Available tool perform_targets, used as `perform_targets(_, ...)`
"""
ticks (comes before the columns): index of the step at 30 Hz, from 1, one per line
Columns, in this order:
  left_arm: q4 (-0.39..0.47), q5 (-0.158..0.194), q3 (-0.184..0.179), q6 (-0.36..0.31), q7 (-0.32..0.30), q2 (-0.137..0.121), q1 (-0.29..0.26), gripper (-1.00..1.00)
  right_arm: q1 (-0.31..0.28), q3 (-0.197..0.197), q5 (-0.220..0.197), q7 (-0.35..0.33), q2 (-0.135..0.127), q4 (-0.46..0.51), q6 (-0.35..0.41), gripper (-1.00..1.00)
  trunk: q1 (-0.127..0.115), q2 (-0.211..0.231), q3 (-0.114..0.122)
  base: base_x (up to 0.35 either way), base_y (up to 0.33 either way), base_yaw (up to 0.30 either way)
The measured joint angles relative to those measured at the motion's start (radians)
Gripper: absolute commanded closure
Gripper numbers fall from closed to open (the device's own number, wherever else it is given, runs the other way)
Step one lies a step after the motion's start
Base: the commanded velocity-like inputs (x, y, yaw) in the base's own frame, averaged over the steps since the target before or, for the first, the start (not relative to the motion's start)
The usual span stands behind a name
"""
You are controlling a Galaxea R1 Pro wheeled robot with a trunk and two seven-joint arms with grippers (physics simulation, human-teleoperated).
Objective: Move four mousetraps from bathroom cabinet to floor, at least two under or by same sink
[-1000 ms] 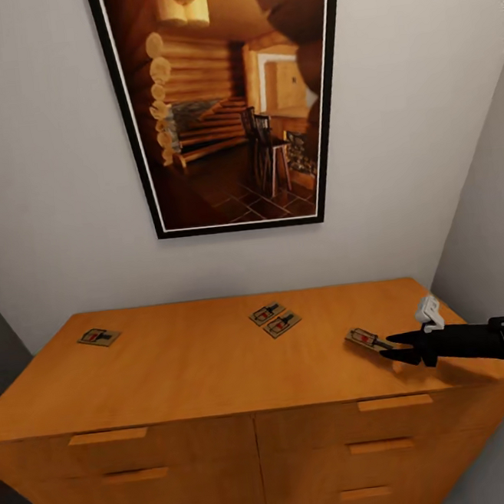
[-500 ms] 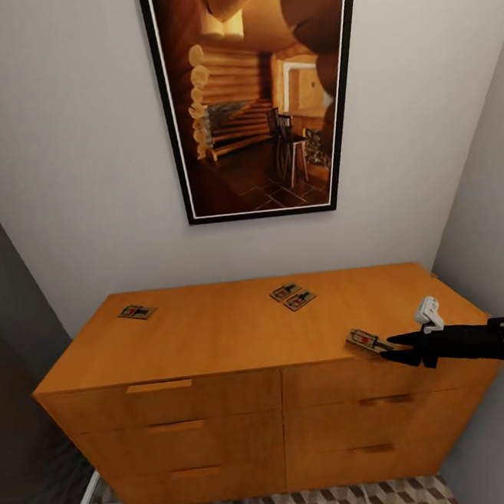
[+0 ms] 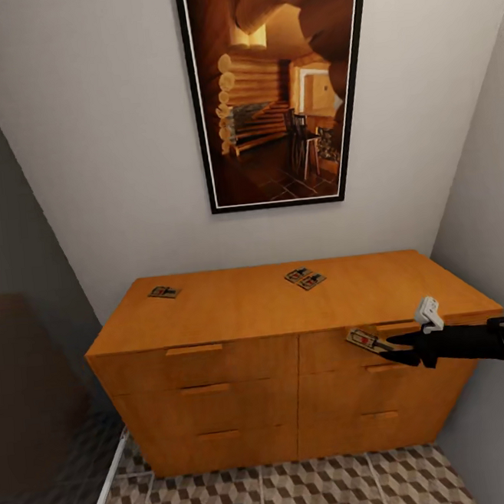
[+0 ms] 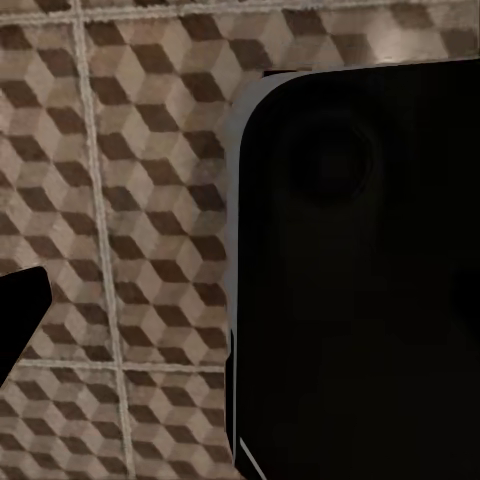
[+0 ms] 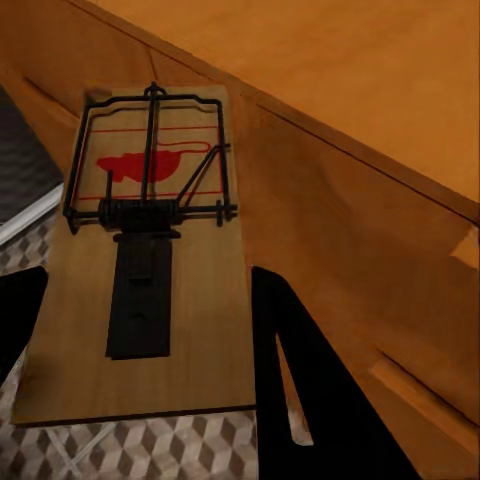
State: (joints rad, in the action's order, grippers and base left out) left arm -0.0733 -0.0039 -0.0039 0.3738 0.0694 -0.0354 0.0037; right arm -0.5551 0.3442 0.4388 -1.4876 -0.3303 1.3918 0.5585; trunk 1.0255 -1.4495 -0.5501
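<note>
- Mousetraps are sitting on the flat top of the cabinet (image 3: 235, 311): one single mousetrap (image 3: 164, 292) is lying near its left rear corner, and a pair of mousetraps (image 3: 305, 278) is lying side by side, touching or nearly so, near the middle of the rear edge.
- The held mousetrap (image 3: 366, 340) is hanging in front of the cabinet's upper right drawer, clear of the top, tilted.
- The right gripper (image 3: 392, 349) is clamping that trap by one end; in the right wrist view the board (image 5: 150, 280) is lying between the two dark fingers (image 5: 310, 390), its red mark and wire bar facing the camera.
- The left gripper is showing just one dark fingertip (image 4: 18, 310) above the bathroom floor (image 4: 130, 200), so I cannot tell how its jaws are standing.
- A framed picture (image 3: 278, 87) is hanging on the wall above the cabinet.
</note>
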Motion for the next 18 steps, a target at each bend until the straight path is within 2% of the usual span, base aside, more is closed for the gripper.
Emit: perform_targets(18,0.0,0.0,0.0,0.0,0.0,0.0,0.0,-1.0,0.0,0.0,-0.001,0.006,0.0,-0.024,-0.007,1.0,0.0,0.0,0.0,-0.26,0.153,0.0)
